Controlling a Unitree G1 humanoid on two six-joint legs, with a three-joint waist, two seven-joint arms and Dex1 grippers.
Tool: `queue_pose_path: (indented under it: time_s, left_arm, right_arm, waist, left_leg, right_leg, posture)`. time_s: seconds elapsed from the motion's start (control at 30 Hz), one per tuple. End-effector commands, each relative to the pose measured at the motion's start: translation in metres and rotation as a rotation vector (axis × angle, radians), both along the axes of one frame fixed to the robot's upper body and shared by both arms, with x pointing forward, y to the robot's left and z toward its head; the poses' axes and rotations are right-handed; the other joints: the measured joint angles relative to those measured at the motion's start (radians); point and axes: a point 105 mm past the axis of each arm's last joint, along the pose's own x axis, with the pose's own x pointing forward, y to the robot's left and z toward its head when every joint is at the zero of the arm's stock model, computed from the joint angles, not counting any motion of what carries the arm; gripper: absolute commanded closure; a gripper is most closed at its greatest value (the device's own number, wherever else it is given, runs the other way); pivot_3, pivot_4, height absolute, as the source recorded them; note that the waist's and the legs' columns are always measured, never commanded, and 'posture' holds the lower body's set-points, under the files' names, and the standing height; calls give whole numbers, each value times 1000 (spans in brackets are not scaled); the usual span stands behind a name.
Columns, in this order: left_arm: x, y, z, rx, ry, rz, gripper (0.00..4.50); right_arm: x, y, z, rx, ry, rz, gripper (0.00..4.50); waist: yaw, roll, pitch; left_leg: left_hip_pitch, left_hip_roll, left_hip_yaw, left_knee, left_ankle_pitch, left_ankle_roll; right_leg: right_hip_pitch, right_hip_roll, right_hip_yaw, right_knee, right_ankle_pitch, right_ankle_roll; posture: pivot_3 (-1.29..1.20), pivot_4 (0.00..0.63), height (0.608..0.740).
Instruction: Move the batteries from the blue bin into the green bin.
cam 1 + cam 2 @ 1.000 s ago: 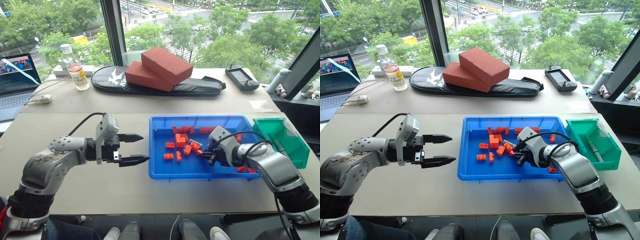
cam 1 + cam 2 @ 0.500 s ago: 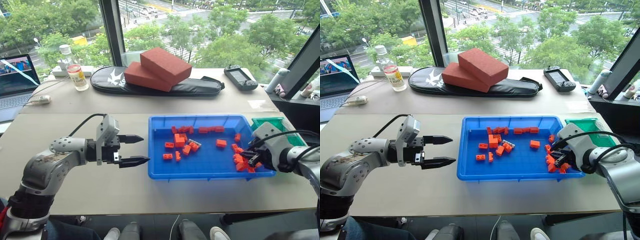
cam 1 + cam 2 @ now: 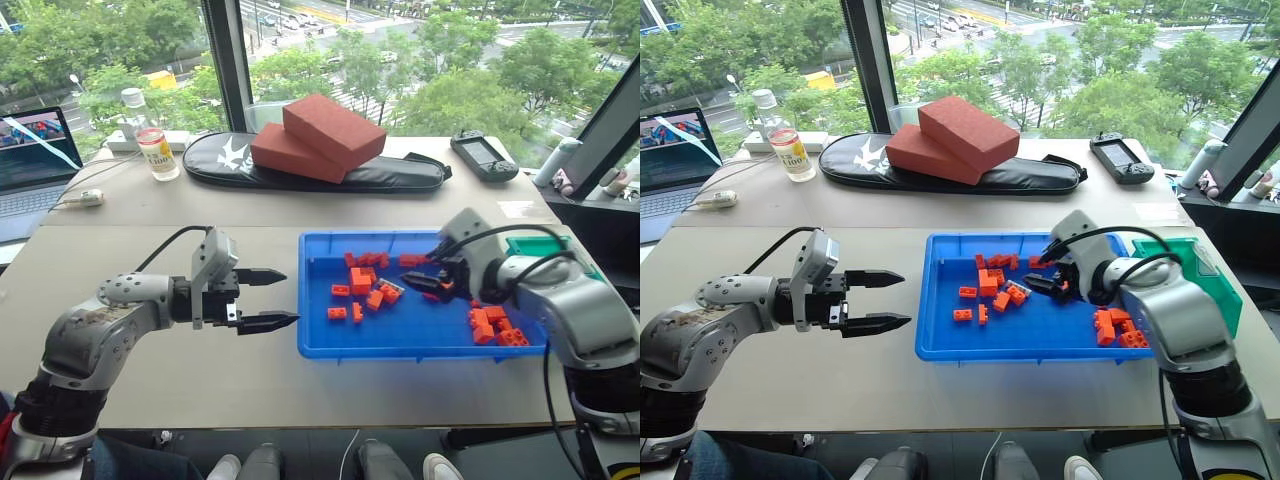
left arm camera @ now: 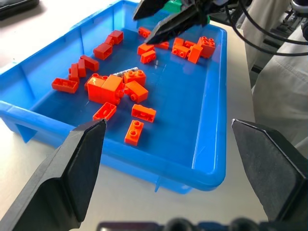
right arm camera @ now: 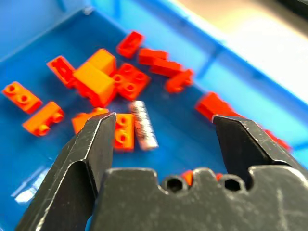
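Right gripper (image 3: pixel 428 281) is seen over the middle of the blue bin (image 3: pixel 322 338), fingers spread apart with nothing between them, tips aimed toward a cluster of orange blocks (image 3: pixel 362 282). One battery (image 5: pixel 144 124), a slim grey-silver cylinder, is found lying on the blue floor among those blocks, touching an orange piece on one side; it is also made out in the left eye view (image 3: pixel 389 288) at the right edge of the cluster. A second heap of orange blocks (image 3: pixel 495 326) is noted at the bin's near right corner.

Green bin (image 3: pixel 540 243) is placed just beyond the blue bin's right end, largely hidden by the right arm; its contents cannot be told.

Left gripper (image 3: pixel 262 298) is held above the bare table (image 3: pixel 150 250), just left of the blue bin, fingers parted and empty, pointed toward the bin.
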Motion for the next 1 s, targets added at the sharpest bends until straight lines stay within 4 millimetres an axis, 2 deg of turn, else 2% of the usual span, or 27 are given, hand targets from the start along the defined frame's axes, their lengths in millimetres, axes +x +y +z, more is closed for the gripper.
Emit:
queue_pose_path:
  time_s: [0.03, 0.27, 0.8, 0.83, 0.87, 1.0]
  left_arm:
    - [-4, -1, 10, 3, -50, -10, 0]
    - [-6, 1, 11, 4, -51, 1, 0]
    - [-7, 2, 10, 4, -48, 9, 0]
    - [-7, 2, 10, 4, -48, 9, 0]
    - [-7, 2, 11, 4, -48, 8, 0]
    - [-6, 2, 10, 7, -48, 6, 0]
  right_arm:
    - [16, 1, 3, -34, -60, 12, 706]
    - [30, -13, -10, -66, -46, 35, 706]
    - [28, -7, -39, -81, 27, 60, 706]
    - [28, -8, -40, -84, 31, 59, 1208]
    - [27, -8, -40, -85, 33, 59, 1327]
    - [25, -7, -41, -78, 39, 68, 2741]
  waist:
    - [0, 0, 0]
    - [0, 0, 0]
    - [-3, 0, 0]
    - [-3, 0, 0]
    - [-3, 0, 0]
    - [-3, 0, 0]
  left_leg:
    - [-1, -1, 0, 0, 0, 0]
    - [-1, 0, -1, 0, 0, 0]
    - [-1, 0, -1, 0, 0, 0]
    - [-1, 0, -1, 0, 0, 0]
    - [-1, 0, -1, 0, 0, 0]
    - [-1, 0, -1, 0, 0, 0]
  right_leg:
    - [0, 0, 0, 0, 0, 0]
    - [-1, 0, -1, 0, 0, 0]
    - [-1, 1, -1, 1, 0, 0]
    - [-1, 1, -1, 1, 0, 0]
    - [-1, 0, -1, 1, 0, 0]
    - [-1, 0, -1, 1, 0, 0]
  posture:
    - [0, 150, 740]
    - [0, 150, 740]
    - [0, 150, 740]
    - [0, 150, 740]
    - [0, 150, 740]
    - [0, 150, 740]
